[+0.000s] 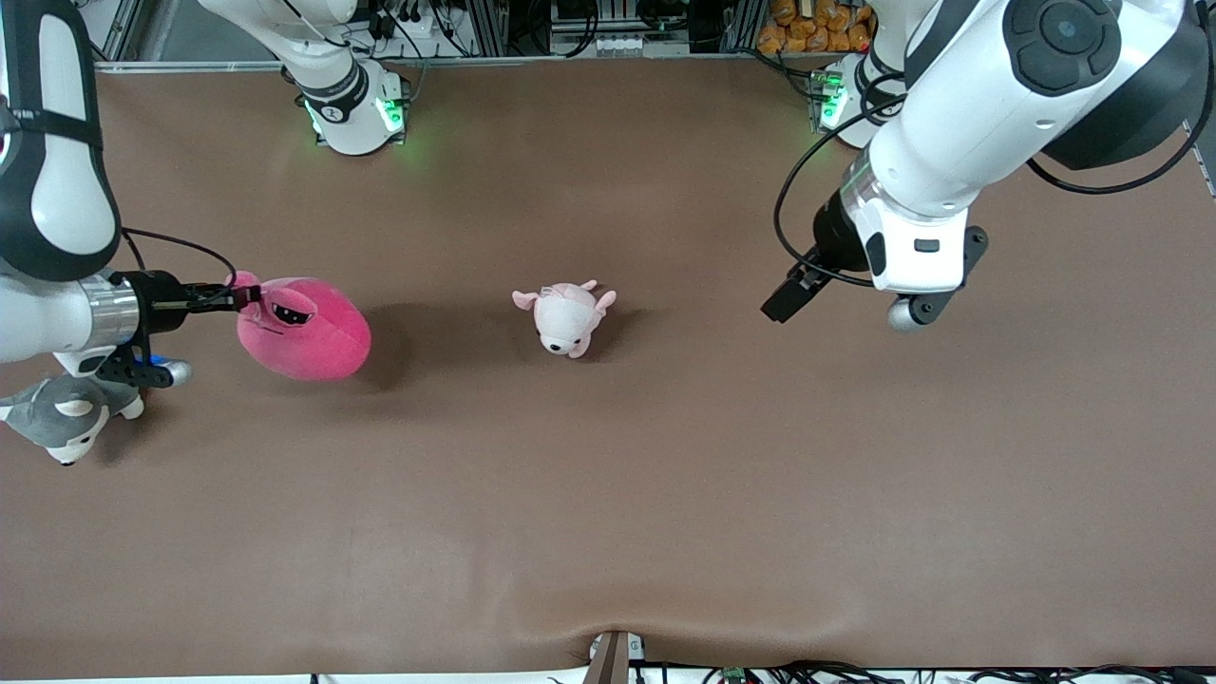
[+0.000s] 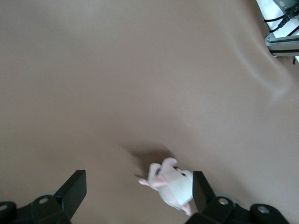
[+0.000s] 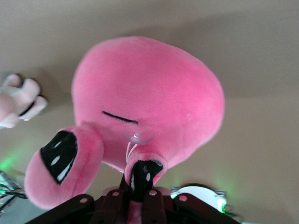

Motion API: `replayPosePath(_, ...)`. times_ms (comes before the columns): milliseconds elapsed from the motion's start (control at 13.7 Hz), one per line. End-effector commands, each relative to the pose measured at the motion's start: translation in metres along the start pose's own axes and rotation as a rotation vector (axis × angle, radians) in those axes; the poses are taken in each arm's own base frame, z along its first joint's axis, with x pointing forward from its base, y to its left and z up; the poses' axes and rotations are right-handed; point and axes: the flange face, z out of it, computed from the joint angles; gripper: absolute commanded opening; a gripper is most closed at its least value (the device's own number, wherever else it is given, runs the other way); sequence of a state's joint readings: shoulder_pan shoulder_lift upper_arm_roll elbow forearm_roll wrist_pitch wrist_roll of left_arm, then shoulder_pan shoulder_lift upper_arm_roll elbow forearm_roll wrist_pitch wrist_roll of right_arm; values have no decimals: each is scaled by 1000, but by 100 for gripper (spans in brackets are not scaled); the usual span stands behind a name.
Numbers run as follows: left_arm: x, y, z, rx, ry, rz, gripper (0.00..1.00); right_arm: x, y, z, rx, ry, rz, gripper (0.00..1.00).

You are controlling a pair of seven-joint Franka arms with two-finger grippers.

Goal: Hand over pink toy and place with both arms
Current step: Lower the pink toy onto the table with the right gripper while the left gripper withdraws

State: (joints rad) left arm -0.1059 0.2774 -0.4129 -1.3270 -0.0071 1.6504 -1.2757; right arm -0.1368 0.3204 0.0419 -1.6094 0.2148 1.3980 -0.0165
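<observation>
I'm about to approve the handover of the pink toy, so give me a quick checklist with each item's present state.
1. Right gripper shut on the pink toy: ok.
2. Hold is deep enough: not ok, it pinches only a small protruding part at the toy's edge.
3. Left gripper open to receive: ok.
4. Left gripper at the toy: not ok, it hangs toward its own end of the table.
5. Small pale plush lies between the grippers: ok.
6. Grey plush apart from the toy: ok.

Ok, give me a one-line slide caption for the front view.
Right gripper holds the pink toy aloft while the open left gripper waits above the table.
</observation>
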Motion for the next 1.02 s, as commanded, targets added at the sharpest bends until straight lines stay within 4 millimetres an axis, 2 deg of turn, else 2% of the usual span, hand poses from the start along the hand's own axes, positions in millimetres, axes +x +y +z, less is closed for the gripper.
replayPosePath(0, 18, -12, -6, 35, 68, 94, 100, 18, 33, 12, 4, -22, -47, 0)
replayPosePath(146, 24, -16, -8, 44, 79, 129, 100, 35, 59, 28, 28, -33, -77, 0)
replayPosePath(365, 35, -25, -7, 105, 117, 151, 100, 51, 77, 45, 51, -38, -73, 0)
replayPosePath(512, 40, -33, -9, 171, 146, 245, 100, 61, 85, 58, 65, -46, -51, 0)
replayPosePath(585, 51, -40, -12, 182, 138, 295, 100, 66, 87, 62, 65, -42, -46, 0)
replayPosePath(658, 60, -49, -24, 176, 148, 324, 100, 69, 95, 65, 70, -37, -35, 0)
replayPosePath(731, 65, -54, -27, 180, 140, 351, 100, 72, 99, 67, 73, -34, -31, 0)
replayPosePath(950, 84, -75, -30, 222, 94, 374, 100, 75, 99, 69, 71, -24, -29, 3)
